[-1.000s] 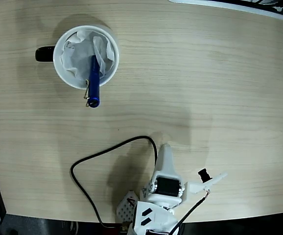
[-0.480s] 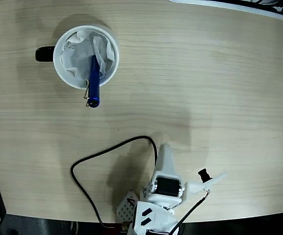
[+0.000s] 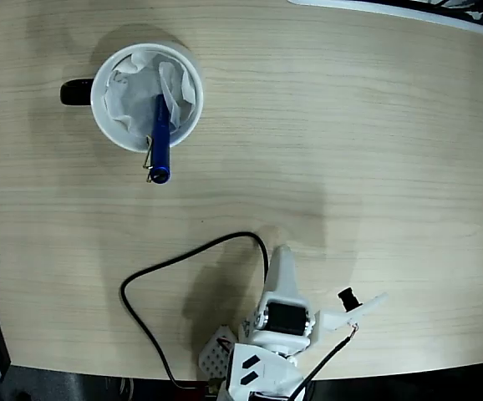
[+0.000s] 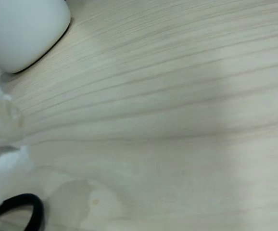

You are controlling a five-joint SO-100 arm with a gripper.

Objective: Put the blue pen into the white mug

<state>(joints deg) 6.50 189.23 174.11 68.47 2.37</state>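
Observation:
In the fixed view the white mug (image 3: 97, 98) stands at the upper left, its black handle (image 3: 76, 92) pointing left and crumpled white paper inside. The blue pen (image 3: 160, 138) leans in the mug. Its lower end and silver clip stick out over the near rim. My gripper (image 3: 281, 255) is folded back at the bottom centre, far from the mug. It points up the picture, shut and holding nothing. The wrist view shows mostly bare wood, with a white rounded body (image 4: 23, 29) in the top left corner that looks like the mug's side.
A black cable (image 3: 154, 276) loops from the arm's base across the table at the lower left, and also shows as a cable (image 4: 28, 207) in the wrist view. A white-edged object (image 3: 409, 10) lies along the top right border. The table's front edge runs just below the arm.

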